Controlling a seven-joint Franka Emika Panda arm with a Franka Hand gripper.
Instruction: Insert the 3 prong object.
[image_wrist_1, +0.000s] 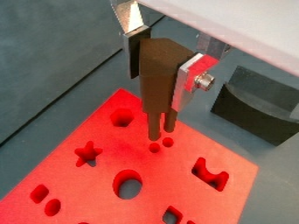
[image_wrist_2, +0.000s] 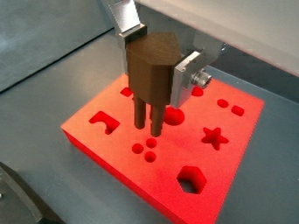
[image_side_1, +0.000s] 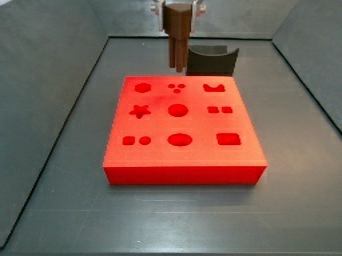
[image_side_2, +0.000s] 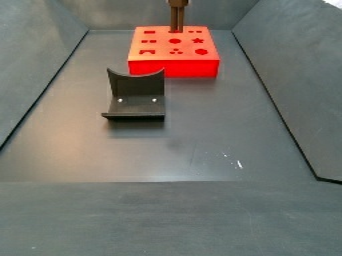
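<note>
Above the red block (image_wrist_2: 163, 149), we saw the gripper (image_wrist_2: 158, 63) clamped on the 3 prong object (image_wrist_2: 149, 74), prongs hanging near the three small holes (image_wrist_2: 143, 150). We judged it light, rigid, best held by its flat upper body.

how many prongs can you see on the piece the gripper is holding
2 show clearly in a wrist view, hanging side by side from the 3 prong object in the gripper, tips just above the red block's small round holes. A third may be hidden behind them.
</note>
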